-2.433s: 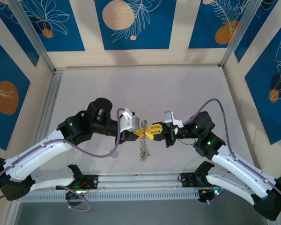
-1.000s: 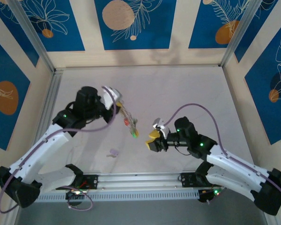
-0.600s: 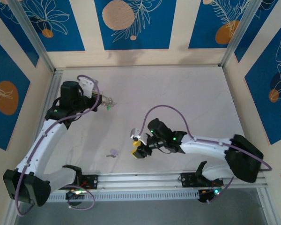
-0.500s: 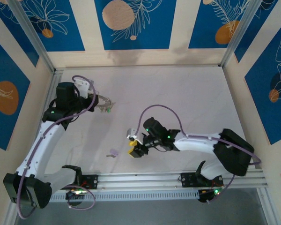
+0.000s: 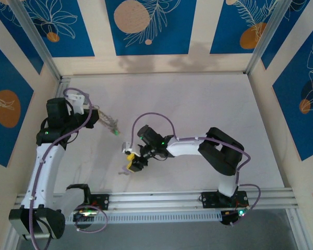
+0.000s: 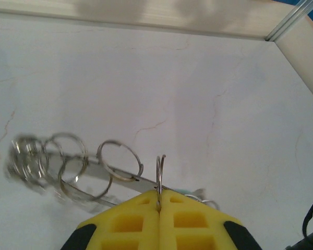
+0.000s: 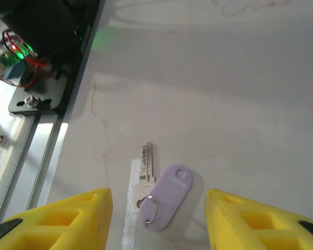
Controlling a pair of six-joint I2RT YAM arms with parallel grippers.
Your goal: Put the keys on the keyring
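My left gripper [image 5: 93,115] is at the left of the table, shut on the keyring [image 5: 108,124], a bunch of thin metal rings with a green key at its low end. In the left wrist view the yellow fingers [image 6: 198,219] pinch one upright ring of the keyring [image 6: 160,169]; more rings trail off blurred to the left. My right gripper [image 5: 132,164] reaches far left, low over a lone key [image 5: 124,171]. Its wrist view shows a silver key with a lilac tag [image 7: 164,195] flat on the table between the open gripper's [image 7: 157,200] fingers, untouched.
The aluminium base rail [image 5: 161,200] runs along the near edge, just left of the lone key [image 7: 26,151], with a lit circuit board [image 7: 15,52] on it. A strip of white tape [image 7: 129,219] lies under the key. Framed walls [image 5: 156,65] close in the table.
The left arm swung back and to the left, carrying the keyring away from the centre. The right arm stretched left across the table and now hovers over the lilac-tagged key.
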